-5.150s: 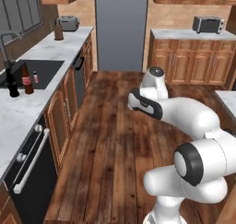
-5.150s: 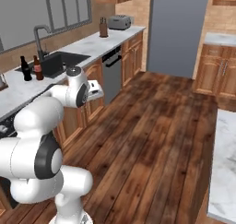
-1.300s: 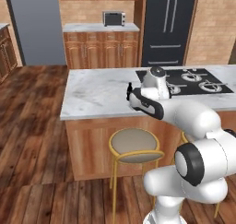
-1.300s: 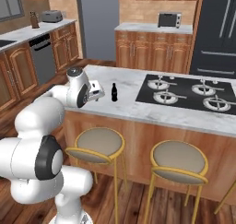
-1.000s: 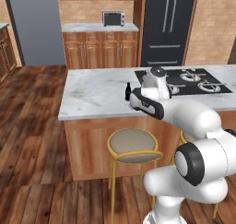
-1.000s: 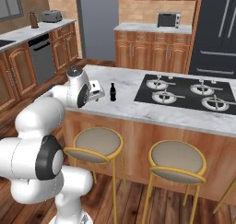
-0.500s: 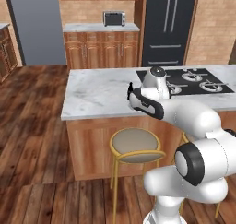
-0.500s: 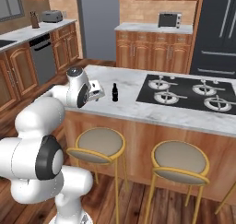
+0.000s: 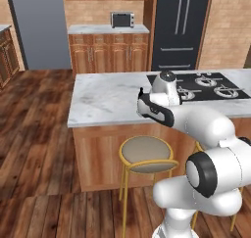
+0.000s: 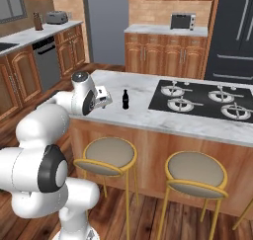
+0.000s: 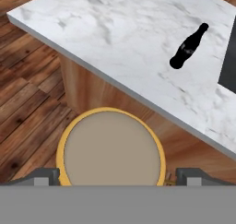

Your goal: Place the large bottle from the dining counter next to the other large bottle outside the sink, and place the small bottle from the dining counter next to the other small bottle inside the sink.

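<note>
The small bottle point(image 10: 125, 99) is dark with a narrow neck and stands upright on the dining counter point(image 10: 148, 116), just left of the black stove plate point(image 10: 207, 101). In the hand view the small bottle point(image 11: 186, 48) appears at the upper right on the marble dining counter point(image 11: 115, 29). My gripper point(image 10: 105, 100) hovers open and empty over the counter's near edge, a short way left of the bottle and apart from it. Its fingertips point(image 11: 46, 176) stand wide apart above a stool. In the left base view my gripper point(image 9: 141, 107) hides most of the bottle. Only a corner of the sink shows, and the large bottles are out of view.
Round yellow-framed stools point(image 10: 106, 154) point(image 10: 196, 173) stand tucked against the counter's wooden side; one of these stools point(image 11: 110, 149) lies right under the hand. A black fridge point(image 9: 179, 26) and a worktop with a microwave point(image 9: 122, 19) line the far wall. Wooden floor point(image 9: 34, 149) lies open to the left.
Since five seconds ago the base has swung from the sink side to the dining counter. Over the last second the views shift only slightly; the gripper stays open and the bottle stands still.
</note>
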Robot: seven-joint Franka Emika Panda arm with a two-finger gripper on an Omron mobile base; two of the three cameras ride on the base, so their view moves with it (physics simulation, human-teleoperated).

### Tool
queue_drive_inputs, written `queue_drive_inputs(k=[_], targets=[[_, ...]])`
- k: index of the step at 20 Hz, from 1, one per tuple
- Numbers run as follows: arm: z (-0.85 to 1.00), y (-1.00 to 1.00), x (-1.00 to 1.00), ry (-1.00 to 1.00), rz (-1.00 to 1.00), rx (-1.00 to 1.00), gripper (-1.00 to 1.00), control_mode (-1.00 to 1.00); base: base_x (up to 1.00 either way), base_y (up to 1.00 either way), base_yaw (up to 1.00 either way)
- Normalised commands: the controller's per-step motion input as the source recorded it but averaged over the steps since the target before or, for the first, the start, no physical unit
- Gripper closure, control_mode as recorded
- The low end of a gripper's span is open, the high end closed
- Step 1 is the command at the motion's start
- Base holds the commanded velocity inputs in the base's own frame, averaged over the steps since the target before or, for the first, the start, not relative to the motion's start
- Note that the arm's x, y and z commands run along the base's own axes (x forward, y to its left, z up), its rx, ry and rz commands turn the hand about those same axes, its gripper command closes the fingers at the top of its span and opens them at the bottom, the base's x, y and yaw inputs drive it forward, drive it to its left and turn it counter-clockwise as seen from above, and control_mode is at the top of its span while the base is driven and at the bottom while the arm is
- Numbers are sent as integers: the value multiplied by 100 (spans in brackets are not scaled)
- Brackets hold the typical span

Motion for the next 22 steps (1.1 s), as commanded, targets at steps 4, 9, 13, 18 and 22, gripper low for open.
queue_drive_inputs(k=[4,9,13,18,22], targets=[[0,0,0,0,0,0,-100,100,28,0,0],[0,0,0,0,0,0,-100,100,31,0,0],[0,0,0,0,0,0,-100,100,30,0,0],[0,0,0,0,0,0,-100,100,30,0,0],[0,0,0,0,0,0,-100,100,34,0,-1]])
